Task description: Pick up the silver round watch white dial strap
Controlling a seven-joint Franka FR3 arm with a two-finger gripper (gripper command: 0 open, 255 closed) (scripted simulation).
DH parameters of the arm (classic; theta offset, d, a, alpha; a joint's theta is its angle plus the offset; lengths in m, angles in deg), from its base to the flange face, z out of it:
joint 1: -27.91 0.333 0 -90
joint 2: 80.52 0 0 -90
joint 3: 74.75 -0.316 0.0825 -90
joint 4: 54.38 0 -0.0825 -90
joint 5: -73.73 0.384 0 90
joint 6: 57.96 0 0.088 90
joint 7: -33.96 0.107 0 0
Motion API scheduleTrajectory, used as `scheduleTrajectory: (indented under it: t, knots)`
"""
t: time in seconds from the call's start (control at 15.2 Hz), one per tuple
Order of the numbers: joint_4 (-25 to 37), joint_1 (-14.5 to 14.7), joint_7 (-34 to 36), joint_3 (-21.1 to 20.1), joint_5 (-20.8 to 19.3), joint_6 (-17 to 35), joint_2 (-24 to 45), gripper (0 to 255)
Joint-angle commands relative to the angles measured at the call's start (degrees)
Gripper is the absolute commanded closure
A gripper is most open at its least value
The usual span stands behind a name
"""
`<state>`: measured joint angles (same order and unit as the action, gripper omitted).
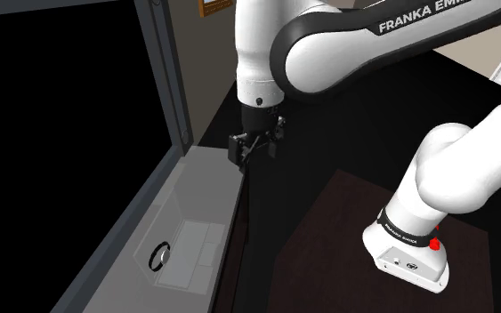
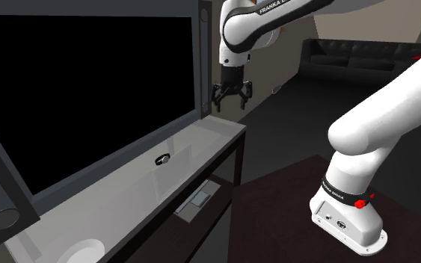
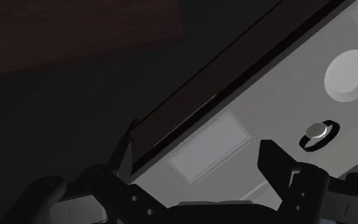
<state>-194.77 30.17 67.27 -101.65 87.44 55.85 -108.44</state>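
Watch: the watch [image 1: 160, 256] lies flat on the grey top of the TV stand [image 1: 199, 182], near the foot of the television [image 1: 61, 133]. You see a pale round face and a dark strap loop.
Gripper: your gripper [image 2: 232, 96] hangs above the end of the stand away from the white disc [image 3: 350, 74], well apart from the watch. The jaws are spread wide with nothing between them.
Risk, screen: the watch sits near the screen, so if you descend leaning that way, a finger could strike the glass.
Risk, height: the watch is low and flat. If you close too high, the fingers likely skate over the case; too low, and the tips jam on the stand.
Risk, strap: if you pinch only the strap, the watch may swing or slip out.
Risk, target: the disc lies further along the same top, so don't steer to it.
Count: one watch, one disc, one flat box [image 2: 196, 200] on the lower shelf, one television, one gripper.
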Motion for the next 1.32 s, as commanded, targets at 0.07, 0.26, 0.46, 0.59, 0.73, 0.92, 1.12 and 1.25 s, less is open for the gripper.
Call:
scheduleTrajectory:
  t: [0.07,0.26,0.46,0.59,0.73,0.92,1.12,1.25]
  knots:
    - [1.61,-0.99,5.9,-4.02,-0.46,5.16,6.04,0]
    - [3.96,-2.24,12.34,-7.9,-2.6,9.86,12.73,0]
    - [7.06,-3.47,19.82,-11.33,-6.89,14.06,20.29,0]
    - [9.57,-3.83,25.47,-12.97,-11.07,16.39,25.81,0]
    - [12.48,-3.45,31.43,-13.71,-16.03,18.17,31.57,0]
    - [17.59,-0.9,39.92,-12.66,-23.49,19.73,40.04,0]
    - [23.51,3.14,46.78,-9.93,-29.35,20.29,47.77,0]
    - [27.87,5.94,50.44,-7.95,-32.31,20.3,52.58,0]
